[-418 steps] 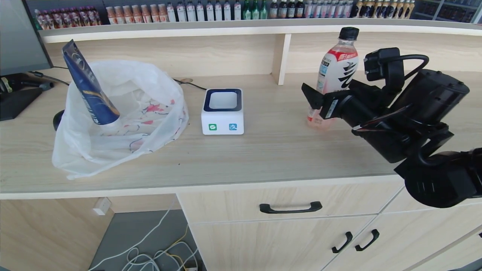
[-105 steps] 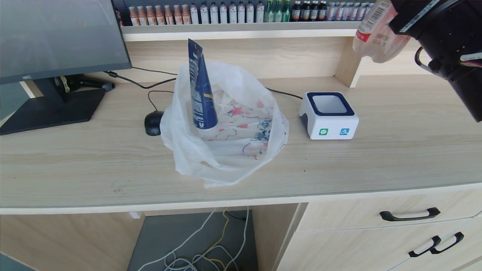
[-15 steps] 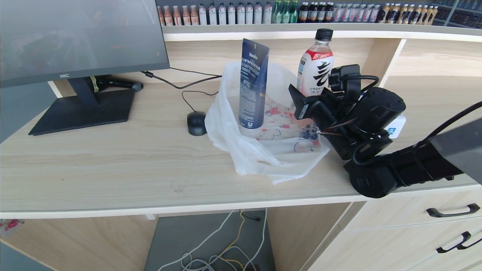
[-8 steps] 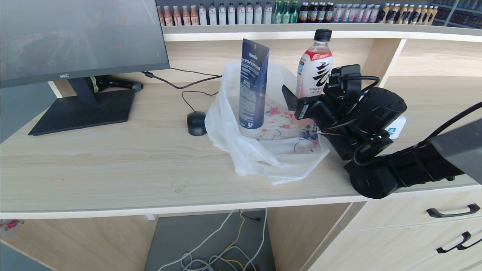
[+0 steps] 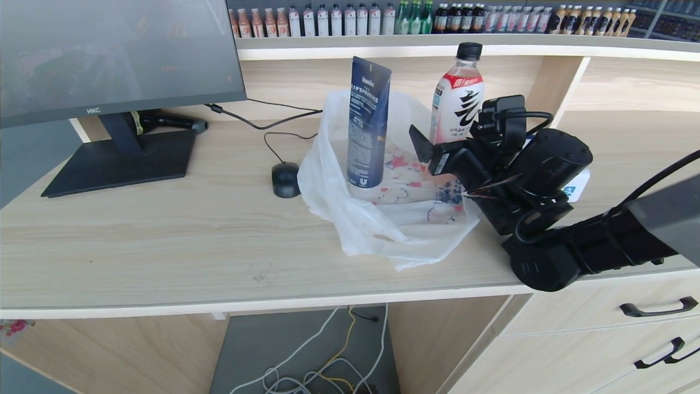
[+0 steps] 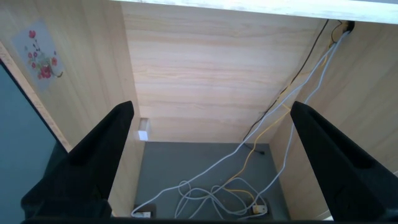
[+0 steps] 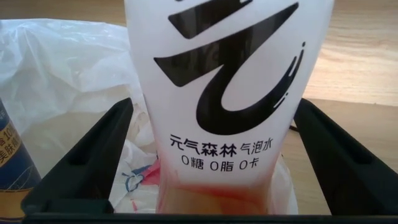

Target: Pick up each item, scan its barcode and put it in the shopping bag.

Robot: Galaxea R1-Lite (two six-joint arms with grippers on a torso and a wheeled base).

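A clear drink bottle (image 5: 458, 101) with a black cap and pink liquid stands upright in the right side of the white plastic shopping bag (image 5: 383, 224) on the counter. A tall dark blue tube (image 5: 367, 123) stands in the bag's left side. My right gripper (image 5: 445, 145) sits around the bottle's lower part, open. In the right wrist view the bottle (image 7: 227, 93) stands between the spread fingers (image 7: 81, 162) with gaps on both sides, and the blue tube (image 7: 12, 162) is at the edge. My left gripper (image 6: 214, 162) hangs open below the counter, holding nothing.
A white scanner box (image 5: 574, 186) is partly hidden behind my right arm. A monitor (image 5: 109, 49) and a black mouse (image 5: 286, 179) sit left of the bag. A raised shelf (image 5: 415, 46) runs along the back. Cables (image 6: 236, 180) lie on the floor under the counter.
My right gripper's fingers have spread apart and let go of the bottle, which stays upright in the bag. The arm has shifted slightly.
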